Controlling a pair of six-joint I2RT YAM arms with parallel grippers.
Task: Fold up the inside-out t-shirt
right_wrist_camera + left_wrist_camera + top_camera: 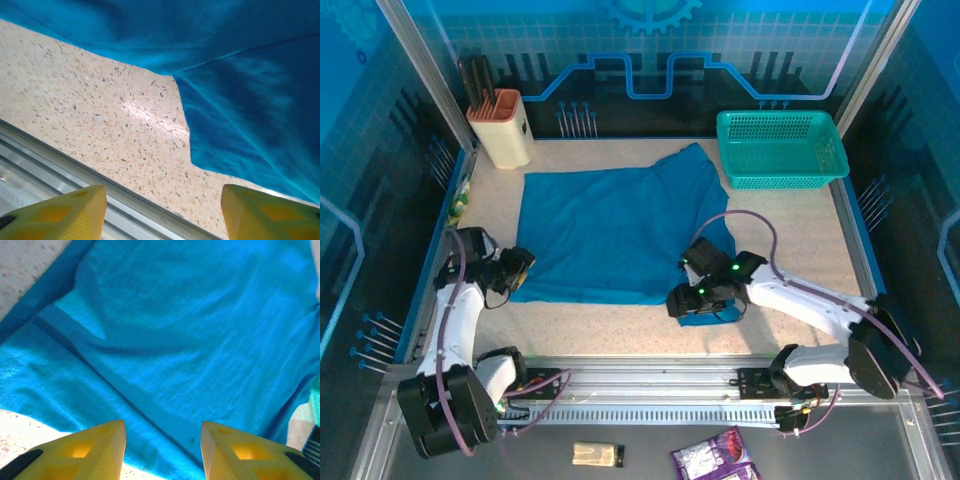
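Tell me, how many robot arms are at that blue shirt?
2: the left arm at the near-left edge of the t-shirt, the right arm at its near-right corner. None seems hidden.

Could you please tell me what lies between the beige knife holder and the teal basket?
In the top external view, bare speckled table, then a corner of the blue t-shirt reaching up beside the basket.

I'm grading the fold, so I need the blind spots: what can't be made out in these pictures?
- Top view: the near right corner of the blue-teal soft cloth t-shirt is partly covered by the right claw and its arm.
- Top view: the dark items in the beige plastic holder are too small to identify.
- Top view: the purple plastic packet is cut by the bottom edge.
- Wrist views: the t-shirt runs past the frame edges.
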